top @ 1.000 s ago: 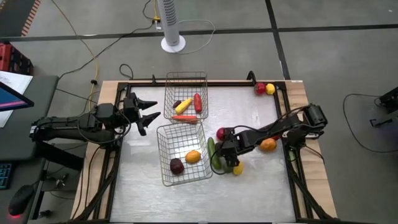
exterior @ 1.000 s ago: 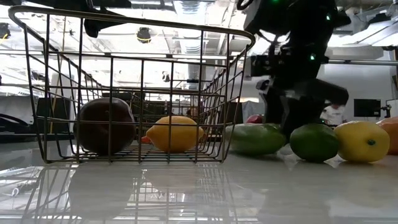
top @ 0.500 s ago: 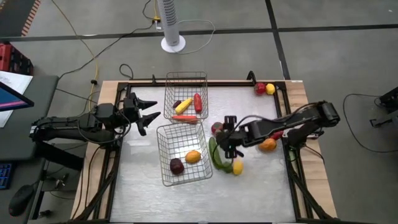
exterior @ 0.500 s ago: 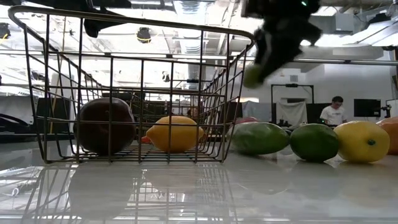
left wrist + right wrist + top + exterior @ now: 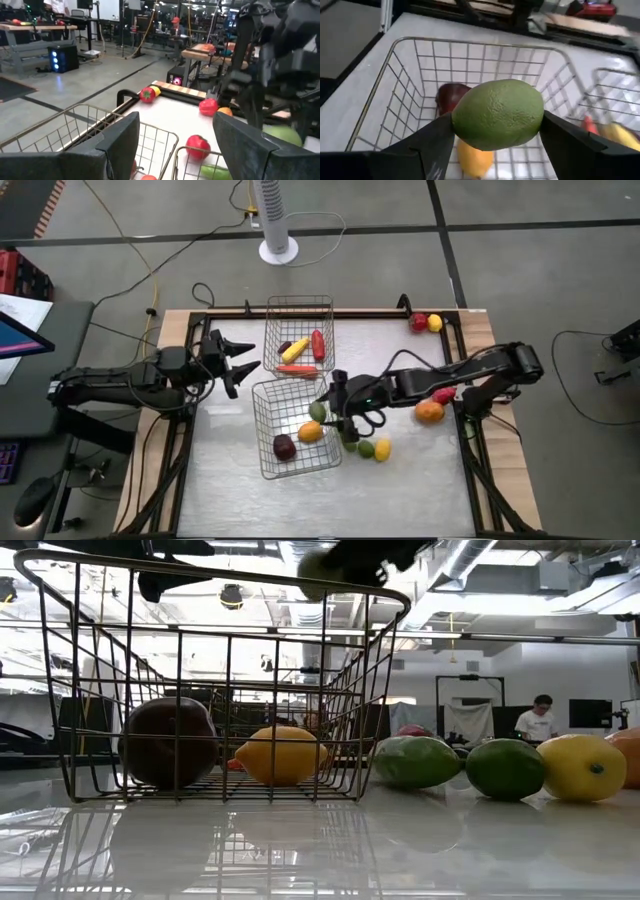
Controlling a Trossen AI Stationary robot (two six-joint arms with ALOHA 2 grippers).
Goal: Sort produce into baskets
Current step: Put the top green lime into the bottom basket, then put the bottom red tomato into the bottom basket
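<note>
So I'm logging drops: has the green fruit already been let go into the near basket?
No, the right gripper is still opening around the green fruit above the near basket.

The pale counter [image 5: 420, 480] is occupied by two wire baskets, far [image 5: 299, 333] and near [image 5: 292, 427]; loose produce is spread to their right, and a red [image 5: 418, 322] and yellow [image 5: 434, 322] piece are seen at the far right corner.

The high view looks straight down from well above, taking in the whole table [image 5: 400, 480] and both arms. The low view sits at tabletop height, very close to the near basket [image 5: 210, 680], facing level across into the room behind. Each wrist view looks forward past its own fingers. The right wrist view looks down into the same near basket [image 5: 470, 55], which the high view also shows [image 5: 295, 425].
</note>
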